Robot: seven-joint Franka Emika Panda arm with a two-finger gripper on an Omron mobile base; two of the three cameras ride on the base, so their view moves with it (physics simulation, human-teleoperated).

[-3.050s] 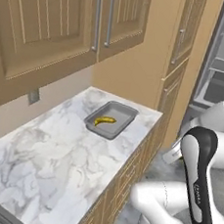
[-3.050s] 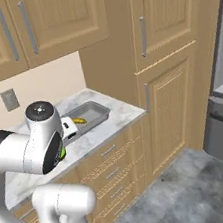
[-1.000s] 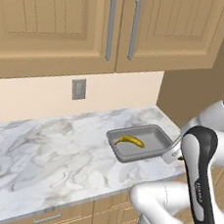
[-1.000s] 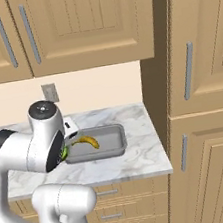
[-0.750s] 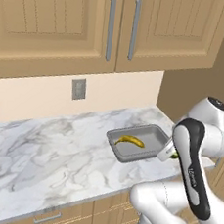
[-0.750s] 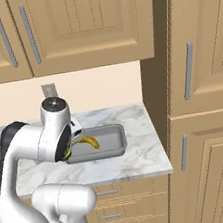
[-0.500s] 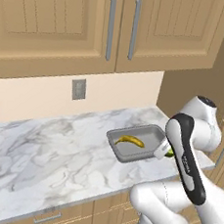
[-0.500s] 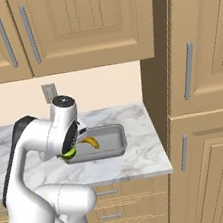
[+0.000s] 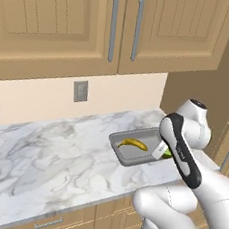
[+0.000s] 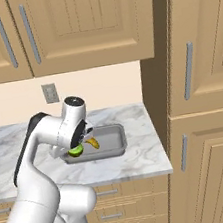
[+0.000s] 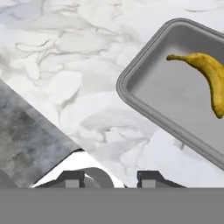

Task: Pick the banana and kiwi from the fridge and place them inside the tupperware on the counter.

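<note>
Banana [image 9: 134, 144] already lies in the tupperware [image 9: 120, 150] on the worktop [image 9: 51, 154], while the end effector [image 10: 78, 147], clamped on the kiwi [image 10: 76, 150], hangs at the tupperware's rim, kiwi not yet released.

A yellow banana [image 11: 209, 75] lies in grey tupperware [image 11: 144, 105] on a white-and-grey marbled counter [image 9: 56, 155], beside a lime-green kiwi [image 10: 76, 150].

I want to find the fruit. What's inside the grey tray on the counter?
A banana lies in the tupperware. The arm covers its near right part, where the kiwi peeks out.
</note>
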